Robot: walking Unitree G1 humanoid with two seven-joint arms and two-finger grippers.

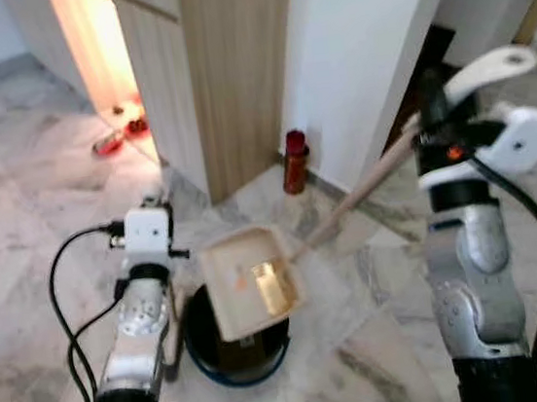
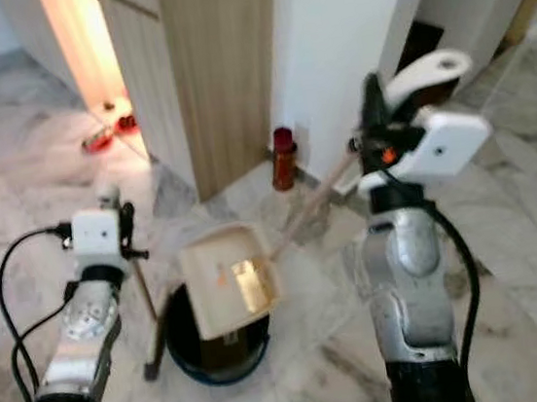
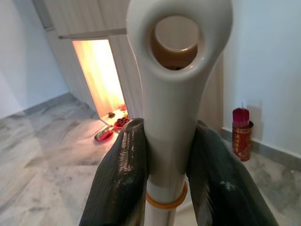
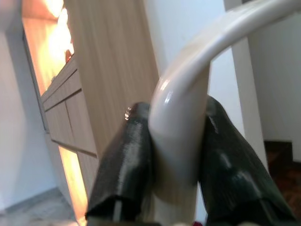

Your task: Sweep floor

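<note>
This is a home, by the look of the hallway or living area I'm standing in. The marble floor is polished, grey-veined tile running up to a white wall with a pale skirting. A tall wood-veneer cabinet stands against it, and beside that an orange-lit niche glows at floor level with small red offerings before it. A red incense holder sits on the floor at the wall's foot.
</note>
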